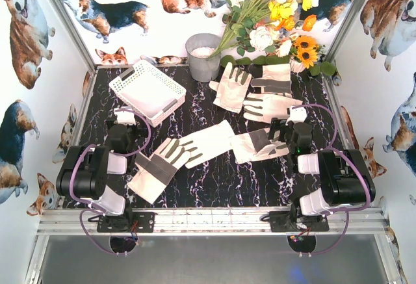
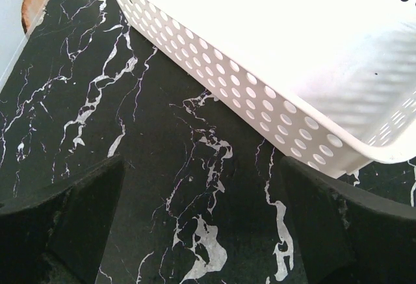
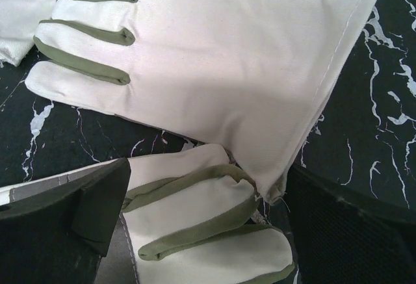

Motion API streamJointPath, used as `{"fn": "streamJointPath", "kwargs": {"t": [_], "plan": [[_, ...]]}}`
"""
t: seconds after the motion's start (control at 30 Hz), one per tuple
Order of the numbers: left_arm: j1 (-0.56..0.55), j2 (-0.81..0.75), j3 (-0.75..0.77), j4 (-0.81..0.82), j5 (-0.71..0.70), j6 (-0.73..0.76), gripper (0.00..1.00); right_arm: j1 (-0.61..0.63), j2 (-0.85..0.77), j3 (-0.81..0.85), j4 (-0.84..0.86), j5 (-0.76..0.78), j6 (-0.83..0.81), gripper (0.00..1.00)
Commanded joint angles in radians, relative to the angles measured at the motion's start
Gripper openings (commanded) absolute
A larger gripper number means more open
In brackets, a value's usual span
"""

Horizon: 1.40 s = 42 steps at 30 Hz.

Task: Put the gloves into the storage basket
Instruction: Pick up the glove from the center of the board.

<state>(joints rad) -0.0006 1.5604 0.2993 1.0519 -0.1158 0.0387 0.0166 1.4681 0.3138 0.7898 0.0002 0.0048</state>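
Several cream gloves with grey patches lie on the black marble table. One glove (image 1: 156, 167) is at the front left, one (image 1: 208, 142) in the middle, one (image 1: 257, 146) right of it, and three more lie at the back right (image 1: 232, 87). The white perforated storage basket (image 1: 148, 91) sits at the back left, holding nothing. My left gripper (image 1: 125, 127) is open just short of the basket's near corner (image 2: 273, 102), over bare table (image 2: 201, 232). My right gripper (image 1: 281, 131) hangs open (image 3: 208, 225) above the fingers of one glove (image 3: 195, 219), beside another glove's cuff (image 3: 214, 56).
A grey metal bucket (image 1: 203, 56) stands to the right of the basket, with a bunch of artificial flowers (image 1: 273, 17) leaning over the back right. White walls printed with corgis close in three sides. An aluminium rail (image 1: 208, 219) runs along the near edge.
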Motion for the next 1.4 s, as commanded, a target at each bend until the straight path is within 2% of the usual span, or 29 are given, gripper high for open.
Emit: {"fn": "streamJointPath", "kwargs": {"t": [0.0,0.07,0.23,0.33,0.37,0.47,0.53,0.57,0.67,0.77,0.83,0.9,1.03,1.17,1.27,1.37], "plan": [[0.006,-0.004,0.018,0.02,-0.027,-0.011,1.0,-0.004,-0.005,0.009,0.071,-0.005,-0.009,1.0],[0.005,-0.007,0.014,0.027,-0.033,-0.013,1.0,-0.004,-0.003,0.009,0.074,-0.005,-0.008,1.0],[-0.03,-0.06,-0.011,0.039,-0.17,-0.02,1.0,-0.019,-0.006,0.008,0.068,-0.024,0.003,1.0],[-0.058,-0.192,-0.046,-0.018,-0.259,-0.027,1.0,-0.008,-0.088,-0.032,0.087,0.114,0.036,1.0],[-0.064,-0.259,-0.036,-0.094,-0.281,-0.055,1.0,-0.007,-0.148,-0.021,0.009,0.166,0.049,1.0],[-0.07,-0.444,0.085,-0.586,-0.321,-0.195,1.0,-0.011,-0.372,0.109,-0.39,0.275,0.172,1.0],[-0.069,-0.521,0.185,-0.83,-0.284,-0.283,1.0,-0.042,-0.451,0.196,-0.614,0.214,0.269,1.0],[-0.068,-0.545,0.215,-0.894,-0.232,-0.283,1.0,-0.068,-0.478,0.222,-0.671,0.14,0.285,1.0],[-0.069,-0.593,0.287,-1.022,-0.118,-0.252,1.0,-0.075,-0.524,0.266,-0.774,0.063,0.336,0.98],[-0.068,-0.581,0.373,-1.151,-0.124,-0.162,1.0,-0.027,-0.507,0.403,-0.996,-0.008,0.318,0.92],[-0.067,-0.555,0.402,-1.185,-0.128,-0.096,1.0,0.025,-0.47,0.513,-1.179,0.036,0.363,0.89],[-0.067,-0.535,0.4,-1.188,-0.131,-0.064,1.0,0.039,-0.43,0.598,-1.35,0.024,0.476,0.85],[-0.07,-0.554,0.351,-1.14,-0.149,-0.111,1.0,0.042,-0.392,0.642,-1.579,-0.025,0.643,0.85],[-0.073,-0.561,0.38,-1.151,-0.133,-0.115,1.0,0.042,-0.404,0.59,-1.634,-0.028,0.715,0.87],[-0.076,-0.546,0.44,-1.224,-0.152,-0.137,1.0,0.042,-0.425,0.535,-1.626,-0.058,0.758,0.86],[-0.099,-0.555,0.446,-1.26,-0.216,-0.126,1.0,0.042,-0.454,0.477,-1.604,-0.091,0.791,0.84]]}}
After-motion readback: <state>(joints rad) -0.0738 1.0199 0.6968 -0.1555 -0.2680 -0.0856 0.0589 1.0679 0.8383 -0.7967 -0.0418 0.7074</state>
